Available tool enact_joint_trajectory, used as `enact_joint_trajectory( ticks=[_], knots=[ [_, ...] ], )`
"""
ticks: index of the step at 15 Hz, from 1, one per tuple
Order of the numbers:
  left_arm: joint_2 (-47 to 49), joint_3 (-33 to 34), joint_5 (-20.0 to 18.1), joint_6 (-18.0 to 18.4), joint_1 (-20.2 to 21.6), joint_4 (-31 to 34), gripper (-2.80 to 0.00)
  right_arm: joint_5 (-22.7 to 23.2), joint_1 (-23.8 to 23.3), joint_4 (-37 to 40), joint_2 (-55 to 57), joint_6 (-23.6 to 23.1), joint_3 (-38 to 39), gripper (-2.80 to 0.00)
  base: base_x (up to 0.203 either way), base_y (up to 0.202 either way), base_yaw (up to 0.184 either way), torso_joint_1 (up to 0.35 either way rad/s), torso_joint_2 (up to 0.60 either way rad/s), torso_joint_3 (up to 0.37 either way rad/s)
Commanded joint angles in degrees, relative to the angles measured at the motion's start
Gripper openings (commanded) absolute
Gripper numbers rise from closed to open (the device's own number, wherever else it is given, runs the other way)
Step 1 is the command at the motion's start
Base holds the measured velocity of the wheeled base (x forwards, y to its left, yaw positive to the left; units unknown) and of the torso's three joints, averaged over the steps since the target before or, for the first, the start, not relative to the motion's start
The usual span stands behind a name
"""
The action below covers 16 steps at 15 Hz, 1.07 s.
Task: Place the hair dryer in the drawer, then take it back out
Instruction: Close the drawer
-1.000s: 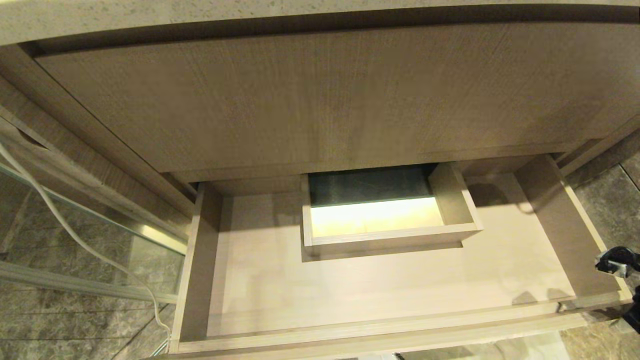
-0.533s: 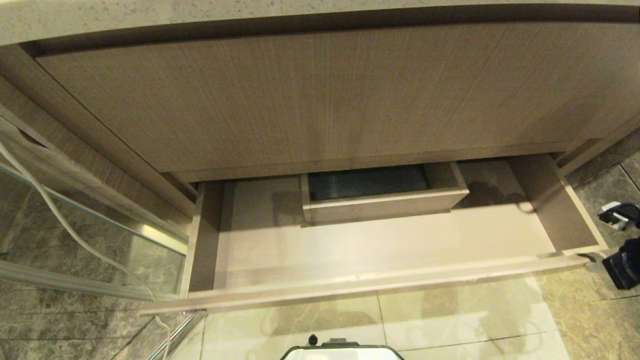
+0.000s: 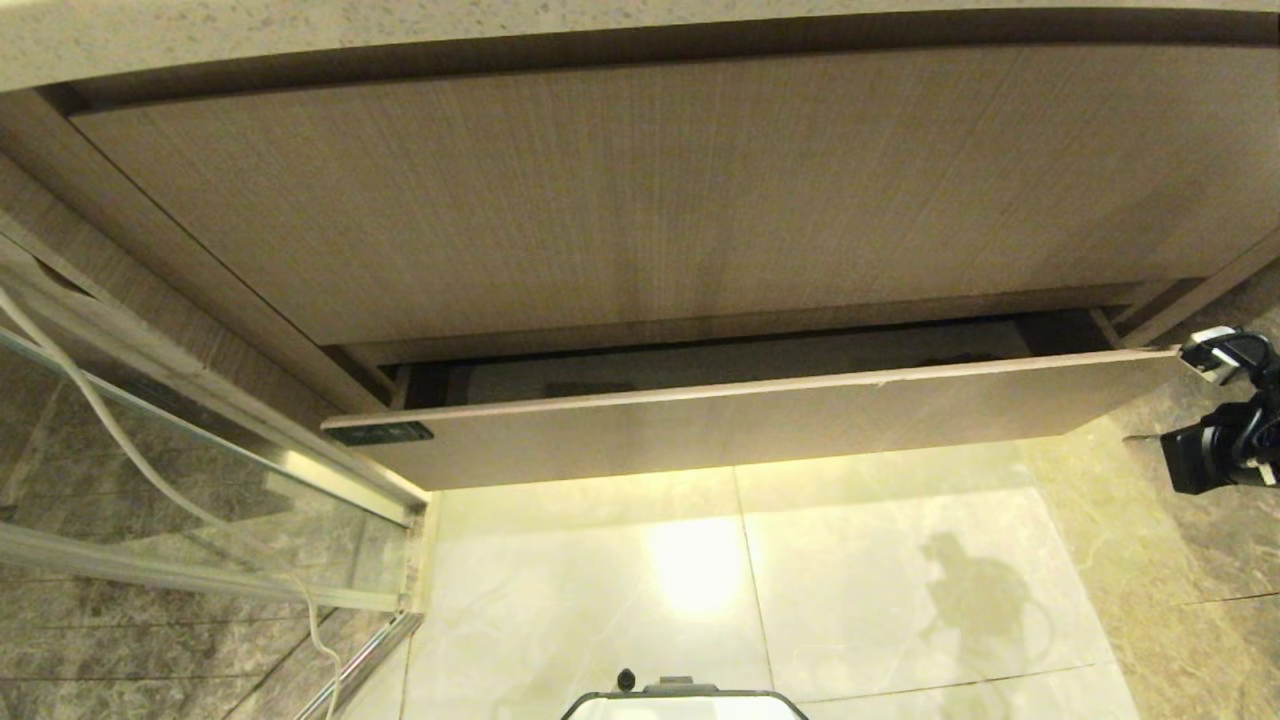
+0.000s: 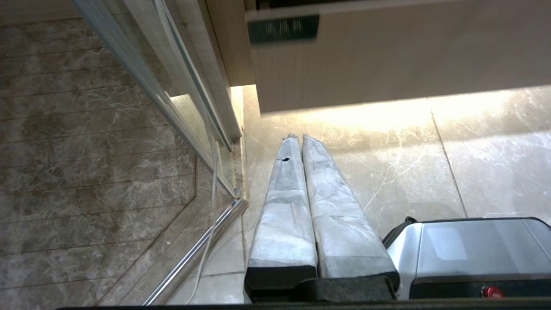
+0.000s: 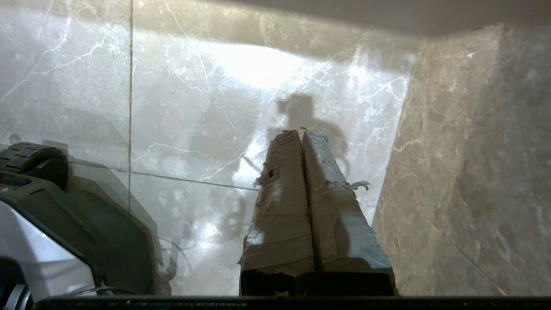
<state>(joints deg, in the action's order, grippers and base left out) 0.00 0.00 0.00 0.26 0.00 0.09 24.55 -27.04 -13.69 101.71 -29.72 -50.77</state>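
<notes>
I'm seeing the tall wood-grain front panel [image 3: 640, 190] filling the upper frame, under the stone counter edge. Below it the drawer [image 3: 740, 425] is standing nearly shut, only a dark slit showing above its front, across the middle of the frame. The hair dryer isn't showing anywhere. My right gripper [image 5: 301, 133] is hanging at the right edge, just off the drawer's right end, fingers pressed together, gripping nothing. The left gripper [image 4: 299, 137] is pointing at the floor tiles [image 3: 850, 580], fingers together and empty.
</notes>
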Motion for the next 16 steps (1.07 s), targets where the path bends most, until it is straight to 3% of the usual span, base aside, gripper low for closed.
enact_joint_trajectory(
  ticks=[1, 7, 13, 16],
  knots=[
    [0.00, 0.02, 0.00, 0.00, 0.00, 0.00, -2.80, 0.14, -0.06, 0.64, -4.51, -0.24, 2.19, -2.80, 0.000, 0.000, 0.000, 0.000, 0.00, 0.000],
    [0.00, 0.05, 0.00, 0.00, 0.00, 0.00, -2.80, 0.23, 0.03, 0.38, -3.64, -0.64, 2.06, -2.80, 0.000, 0.000, 0.000, 0.000, 0.00, 0.000],
    [0.00, 0.09, 0.00, 0.00, 0.00, 0.00, -2.80, 0.07, 1.80, -1.66, 2.78, -0.70, -4.77, -2.80, 0.000, 0.000, 0.000, 0.000, 0.00, 0.000],
    [0.00, 0.09, 0.00, 0.00, 0.00, 0.00, -2.80, -0.19, 1.70, 0.13, -1.70, -0.63, -2.08, -2.80, 0.000, 0.000, 0.000, 0.000, 0.00, 0.000]
  ],
)
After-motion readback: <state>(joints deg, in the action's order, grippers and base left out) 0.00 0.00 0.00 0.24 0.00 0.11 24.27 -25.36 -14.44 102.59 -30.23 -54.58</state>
